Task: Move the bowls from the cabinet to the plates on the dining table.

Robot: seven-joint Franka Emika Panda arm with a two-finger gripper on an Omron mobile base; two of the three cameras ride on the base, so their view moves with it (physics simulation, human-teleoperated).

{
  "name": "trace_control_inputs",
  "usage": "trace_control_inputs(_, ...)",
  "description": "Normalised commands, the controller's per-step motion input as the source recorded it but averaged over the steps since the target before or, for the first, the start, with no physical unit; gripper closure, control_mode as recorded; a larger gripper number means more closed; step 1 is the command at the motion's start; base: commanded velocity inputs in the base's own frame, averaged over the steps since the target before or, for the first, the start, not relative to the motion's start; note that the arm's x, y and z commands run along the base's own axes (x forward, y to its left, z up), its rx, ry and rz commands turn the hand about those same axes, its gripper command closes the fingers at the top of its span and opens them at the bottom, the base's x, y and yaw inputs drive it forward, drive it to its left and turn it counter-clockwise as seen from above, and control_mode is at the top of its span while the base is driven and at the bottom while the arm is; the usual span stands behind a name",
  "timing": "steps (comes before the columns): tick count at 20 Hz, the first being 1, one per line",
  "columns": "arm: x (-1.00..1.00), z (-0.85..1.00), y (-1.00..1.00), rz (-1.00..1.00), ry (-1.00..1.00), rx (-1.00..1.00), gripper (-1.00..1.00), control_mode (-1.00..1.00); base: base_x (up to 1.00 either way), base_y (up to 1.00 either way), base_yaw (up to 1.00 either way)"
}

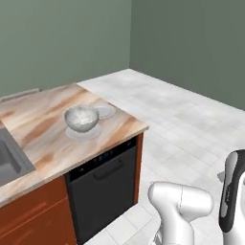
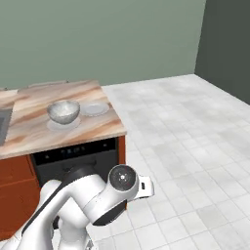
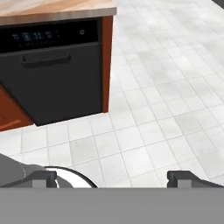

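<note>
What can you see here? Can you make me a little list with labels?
place: pretend kitchen with pale tiled floor
table: marble-pattern top
grey bowl: speckled bowl sitting on a plate
other plate: plate beside the bowl, nothing on it
under the table: black dishwasher
sink: at the left edge
pincer: open, holding nothing, over the floor
</note>
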Motion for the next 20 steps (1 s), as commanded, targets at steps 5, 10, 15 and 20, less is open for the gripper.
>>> trace_control_inputs(5,0.00,0.00,0.00,0.00,0.00,0.00,-1.00,1.00,0.10,-0.20,-0.45)
trace_control_inputs(10,0.00,0.00,0.00,0.00,0.00,0.00,-1.00,1.00,0.13,-0.20,-0.44)
trace_control_inputs(15,0.00,0.00,0.00,0.00,0.00,0.00,-1.00,1.00,0.16,-0.22,-0.42)
trace_control_inputs(20,0.00,0.00,0.00,0.00,0.00,0.00,-1.00,1.00,0.17,-0.28,-0.40)
